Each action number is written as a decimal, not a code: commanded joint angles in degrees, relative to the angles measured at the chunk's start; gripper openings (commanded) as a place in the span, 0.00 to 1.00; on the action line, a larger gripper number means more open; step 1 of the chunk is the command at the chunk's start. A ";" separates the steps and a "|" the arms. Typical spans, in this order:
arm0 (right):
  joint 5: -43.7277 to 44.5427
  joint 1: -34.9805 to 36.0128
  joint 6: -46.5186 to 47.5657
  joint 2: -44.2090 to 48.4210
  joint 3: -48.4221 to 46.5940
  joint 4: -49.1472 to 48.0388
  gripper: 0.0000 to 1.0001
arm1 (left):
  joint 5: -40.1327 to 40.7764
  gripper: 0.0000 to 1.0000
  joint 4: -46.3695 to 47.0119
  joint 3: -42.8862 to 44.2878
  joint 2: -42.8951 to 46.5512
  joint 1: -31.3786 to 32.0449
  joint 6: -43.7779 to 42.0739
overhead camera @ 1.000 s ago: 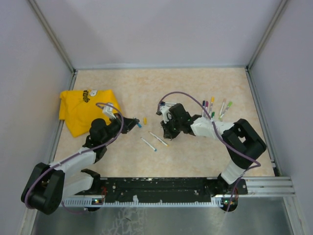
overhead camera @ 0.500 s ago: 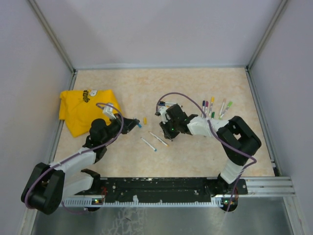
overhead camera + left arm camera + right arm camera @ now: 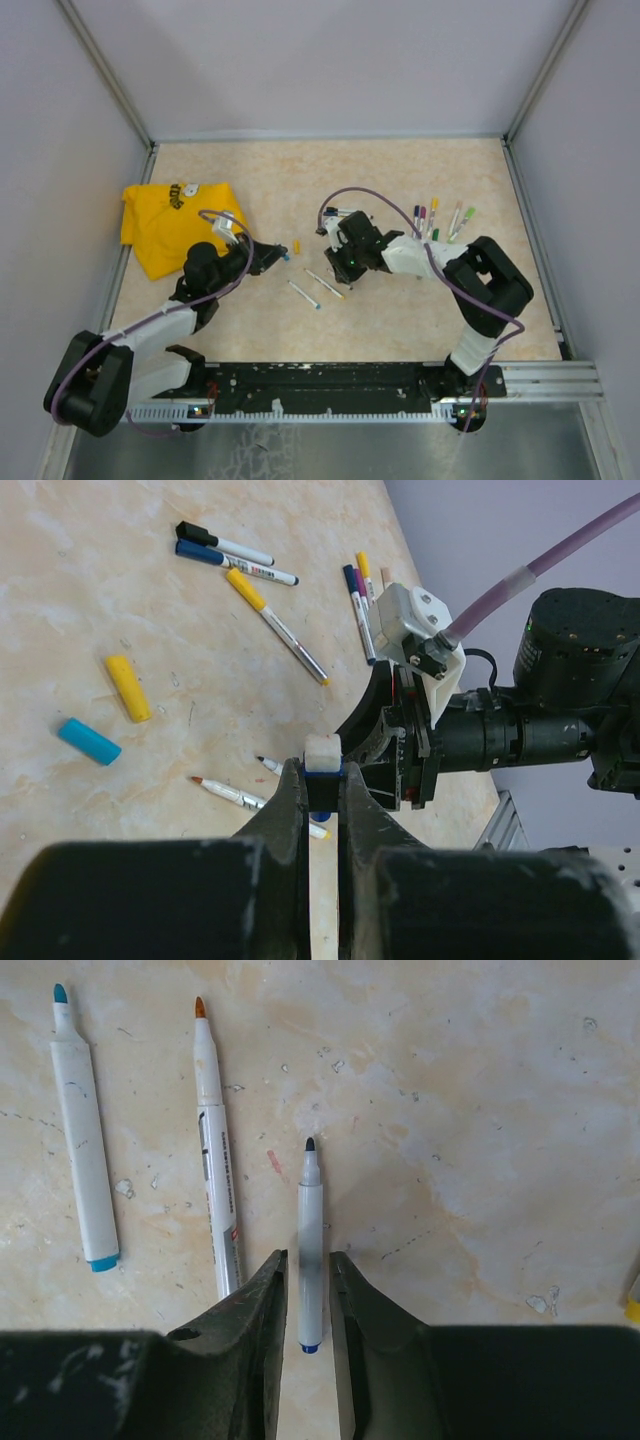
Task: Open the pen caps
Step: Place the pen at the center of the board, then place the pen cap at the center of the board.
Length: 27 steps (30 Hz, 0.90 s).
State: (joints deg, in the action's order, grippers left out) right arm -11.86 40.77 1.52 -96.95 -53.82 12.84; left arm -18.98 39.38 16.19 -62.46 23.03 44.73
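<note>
– Whitish plastic sat between the right jaws: an uncapped pen [image 3: 311,1210] flat on the tabletop [image 3: 480,1110], dark tip pointing straight away from the wrist, blue tail back between the jaws.
– Gripped?
– It didn't look it. The right jaws stood a sliver apart with a thin gap on each side of the barrel, astride it and not pinching. Two more bare pens lay alongside, an orange-tipped pen [image 3: 215,1160] and a teal-tipped pen [image 3: 80,1130].
– And the left jaws?
– Pinched tight on a stubby blue piece [image 3: 322,770] with a pale end. I took it for a cap, though I couldn't swear to it. It was held off the tabletop, facing the right arm [image 3: 440,262].
– So where were the caps left to pull?
– On the pens beyond the right jaws. A black-capped pen [image 3: 222,544], a blue-capped pen [image 3: 235,564] and a yellow-capped pen [image 3: 275,625] lay on the far side of that wrist. A fan of capped pens [image 3: 440,218] sat to its right, long axes running roughly away from the bases, coloured caps at the far ends. The right arm was clearly nearer, and the left arm [image 3: 190,290] was well apart from them.
– Any loose caps?
– Two, a yellow cap [image 3: 129,687] and a light-blue cap [image 3: 88,741], near each other off the tip of the left jaws.
– A box, a tray?
– None showed. Everything lay loose on the tabletop, with a yellow cloth [image 3: 170,225] over on the left.
</note>
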 commanded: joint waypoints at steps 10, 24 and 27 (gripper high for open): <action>-2.64 0.09 4.97 9.25 -3.11 1.90 0.36 | -6.39 0.00 3.40 2.42 -6.63 1.66 0.80; -14.51 -8.04 11.88 18.21 -2.01 5.21 0.39 | 10.33 0.00 -11.24 13.42 -15.03 14.74 -4.54; -14.88 -9.00 11.97 19.24 -1.79 5.17 0.39 | 12.70 0.00 -15.44 17.07 -18.32 16.25 -4.87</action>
State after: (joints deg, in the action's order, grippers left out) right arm -24.34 32.93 11.66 -80.88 -54.15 18.31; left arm -11.99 30.59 28.86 -77.71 37.67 41.65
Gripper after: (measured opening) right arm 0.393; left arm 0.074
